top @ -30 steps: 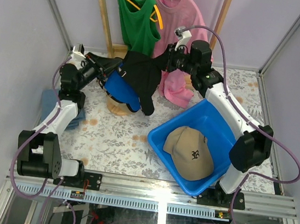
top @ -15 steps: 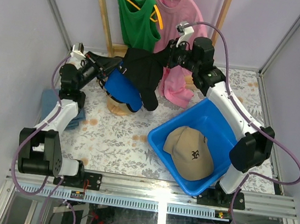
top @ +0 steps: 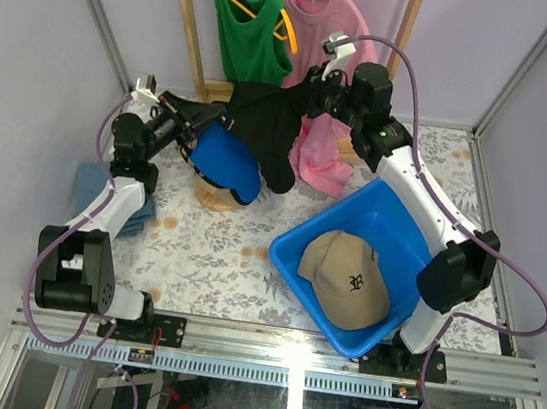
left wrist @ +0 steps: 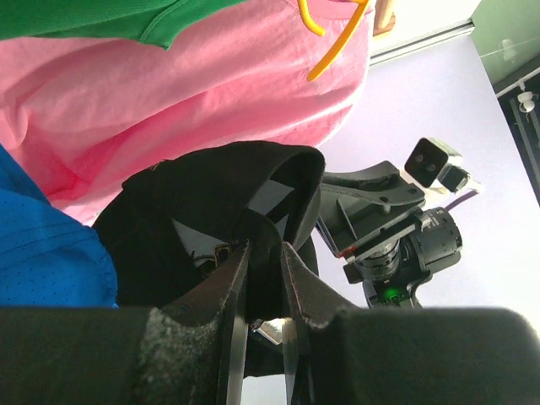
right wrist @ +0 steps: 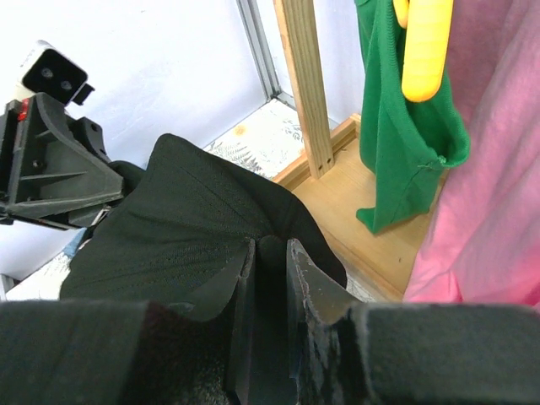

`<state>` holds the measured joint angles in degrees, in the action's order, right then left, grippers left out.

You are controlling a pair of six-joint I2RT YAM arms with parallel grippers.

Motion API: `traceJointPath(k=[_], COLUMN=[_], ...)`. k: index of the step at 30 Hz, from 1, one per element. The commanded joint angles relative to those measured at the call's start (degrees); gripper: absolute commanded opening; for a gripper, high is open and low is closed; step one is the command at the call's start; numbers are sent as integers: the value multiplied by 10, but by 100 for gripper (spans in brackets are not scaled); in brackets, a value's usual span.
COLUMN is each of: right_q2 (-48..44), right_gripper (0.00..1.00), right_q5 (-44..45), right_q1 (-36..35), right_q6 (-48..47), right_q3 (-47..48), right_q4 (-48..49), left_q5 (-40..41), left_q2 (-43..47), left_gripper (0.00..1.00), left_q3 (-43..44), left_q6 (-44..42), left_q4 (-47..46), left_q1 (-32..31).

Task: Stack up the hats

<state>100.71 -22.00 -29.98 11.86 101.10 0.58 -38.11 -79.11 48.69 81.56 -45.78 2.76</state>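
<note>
My left claw [left wrist: 263,253] and right claw [right wrist: 268,251] each pinch an opposite edge of the black cap [top: 263,128]. They hold it spread open above the blue cap [top: 226,163] near the surface's [top: 206,256] far edge, for stacking. The tan cap [top: 349,280] lies in the bin [top: 393,215] at the near right corner.

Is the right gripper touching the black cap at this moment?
Touching. The right wrist view shows the right gripper closed on a fold of the black cap, with the cloth pinched between its tips.

Tan cap [top: 341,264]: dark embroidered letter, not legible.
</note>
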Motion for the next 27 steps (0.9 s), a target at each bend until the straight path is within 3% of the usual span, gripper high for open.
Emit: traceJointPath(k=[1,12,27], right_q2=[27,93,86], right_gripper=[0,0,0], right_q5=[38,32,3], right_q1=[9,9,-1], right_q6=[-19,-3,17], right_q3=[48,63,15], right_q4=[56,88,113], left_q5=[5,24,35], left_q2=[8,51,127], left_gripper=[16,17,17], left_q3=[28,15,-61], left_q6=[-58,-163,-189], left_q4=[25,133,161], left_q1=[2,31,63])
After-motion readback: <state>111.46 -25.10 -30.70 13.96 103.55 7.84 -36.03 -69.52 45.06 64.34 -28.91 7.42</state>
